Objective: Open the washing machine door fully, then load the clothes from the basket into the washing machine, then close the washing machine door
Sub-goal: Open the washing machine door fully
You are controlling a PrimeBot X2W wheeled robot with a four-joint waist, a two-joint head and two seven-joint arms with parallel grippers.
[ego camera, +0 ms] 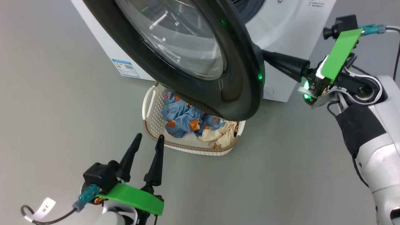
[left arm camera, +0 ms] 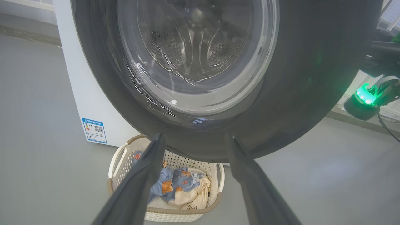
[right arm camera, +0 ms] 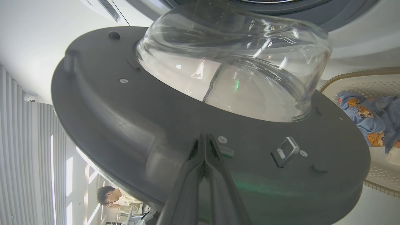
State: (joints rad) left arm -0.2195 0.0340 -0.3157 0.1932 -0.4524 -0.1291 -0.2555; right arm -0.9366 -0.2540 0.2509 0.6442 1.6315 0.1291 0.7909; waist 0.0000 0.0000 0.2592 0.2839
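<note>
Two grippers in frame. Right gripper point(right arm camera: 204, 139): fingers pressed together, gripping nothing, tips against the inner face of the washing machine door point(ego camera: 240, 81), just beside its latch point(right arm camera: 287, 150). The door stands partly swung out from the washing machine point(ego camera: 281, 34), overhanging the basket point(ego camera: 190, 147) of clothes point(ego camera: 181, 115). Left gripper point(ego camera: 149, 136): spread wide, empty, near the basket's front rim, apart from the door.

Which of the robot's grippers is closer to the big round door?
Right. The right gripper, shut, has its fingertips against the inner side of the washing machine door. The left gripper hangs open and apart, lower down, beside the basket.
</note>
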